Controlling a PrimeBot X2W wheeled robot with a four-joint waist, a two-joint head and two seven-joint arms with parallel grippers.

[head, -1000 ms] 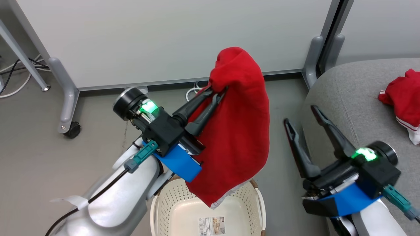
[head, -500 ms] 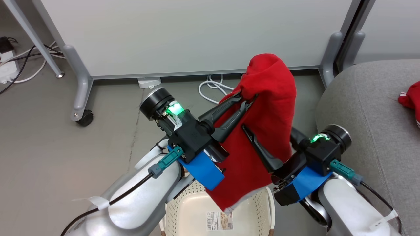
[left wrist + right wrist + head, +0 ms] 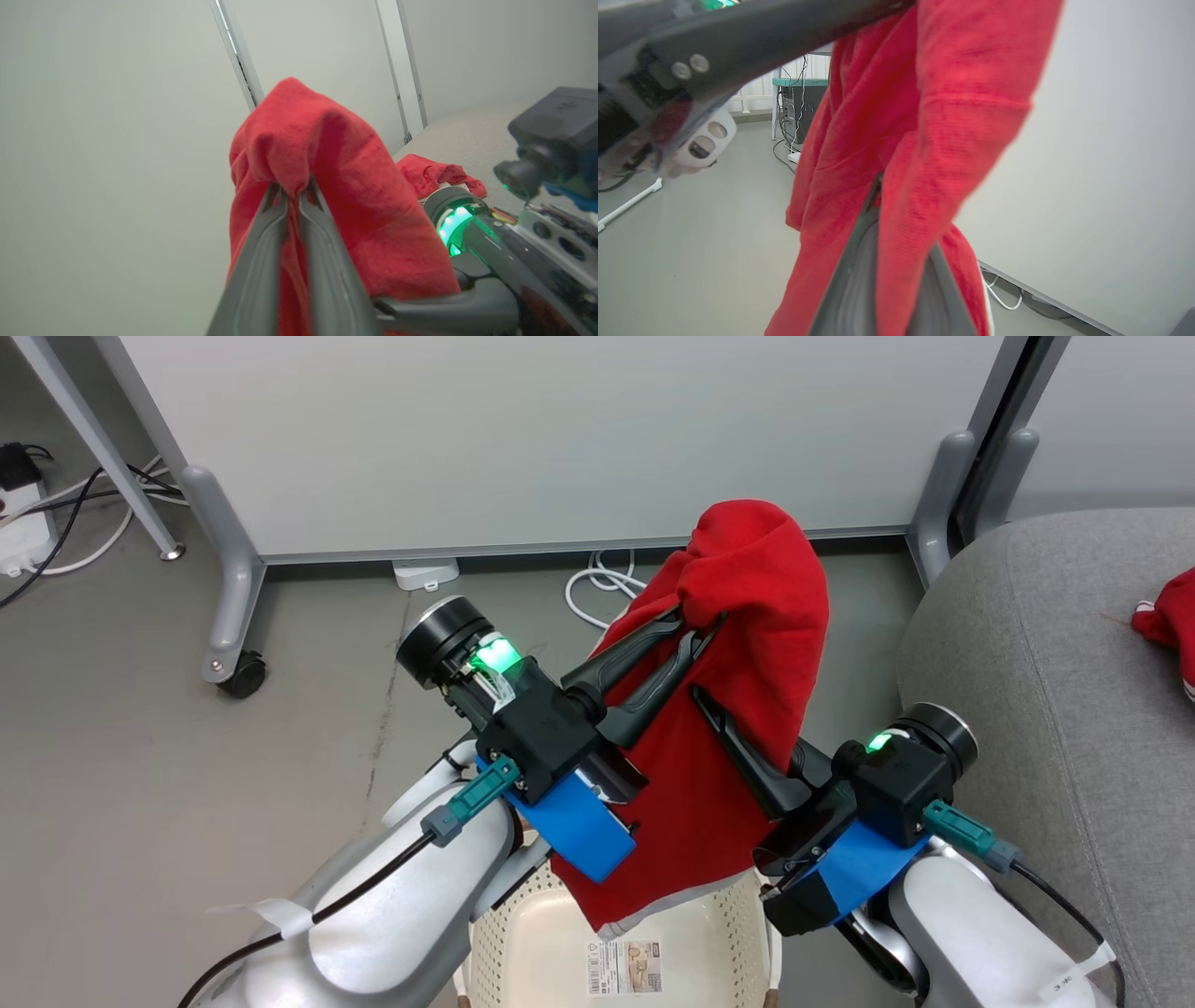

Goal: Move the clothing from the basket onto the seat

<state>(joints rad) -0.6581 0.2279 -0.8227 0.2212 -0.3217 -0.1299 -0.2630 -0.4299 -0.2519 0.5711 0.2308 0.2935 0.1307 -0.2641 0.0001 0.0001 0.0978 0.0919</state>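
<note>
A red garment [image 3: 747, 644] hangs in the air over the cream basket [image 3: 485, 943], its white-trimmed hem just above the basket's rim. My left gripper [image 3: 695, 621] is shut on a fold near the garment's top, seen close in the left wrist view [image 3: 293, 186]. My right gripper [image 3: 724, 705] comes in from the right lower down, and its fingers [image 3: 859, 261] pinch a hanging fold. A second red garment [image 3: 1167, 625] lies on the grey seat [image 3: 1027, 663] at the right. The basket's floor shows a paper label and no clothing.
A white partition panel on grey legs stands behind, with a caster [image 3: 245, 672] at the left. White cables [image 3: 597, 593] lie on the floor under the panel. Black cables and a power strip [image 3: 19, 523] sit at the far left.
My right gripper swung in from beside the seat to the hanging garment and closed on it. The head camera shifted left early on. The left gripper keeps its hold.
</note>
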